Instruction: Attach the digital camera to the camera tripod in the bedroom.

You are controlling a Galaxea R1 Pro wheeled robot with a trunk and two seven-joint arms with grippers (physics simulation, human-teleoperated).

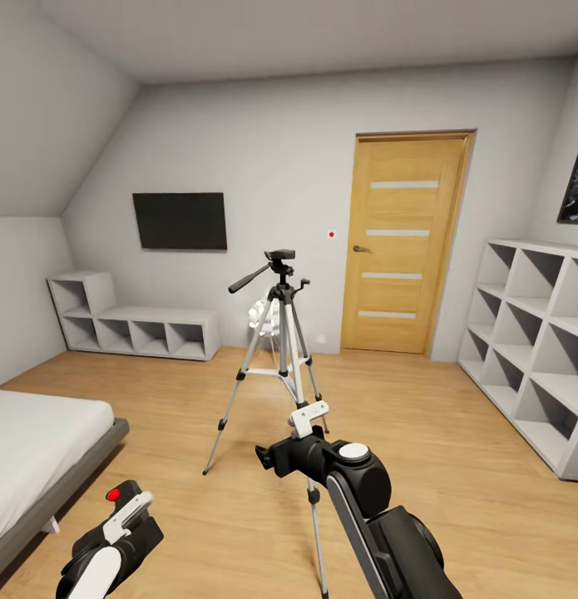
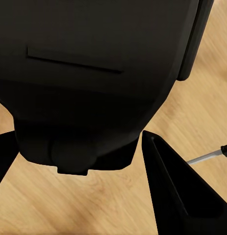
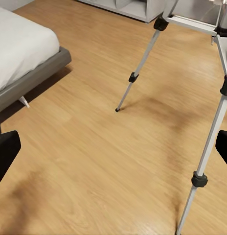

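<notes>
Left arm: low, nearer the bed than the camera tripod; left gripper clamped on the digital camera, red button up.
Right arm: raised just before the camera tripod, wrist bent; right gripper spread wide over bare planks, holding nothing.
Camera tripod: upright mid-room, legs splayed, pan handle out toward the bed side.
Floor: light wood floor.
Room: wooden door beyond the tripod, wall TV, white cube shelves.

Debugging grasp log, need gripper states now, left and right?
Left gripper: shut on the digital camera.
Right gripper: open, holding nothing, beside the camera tripod.
</notes>
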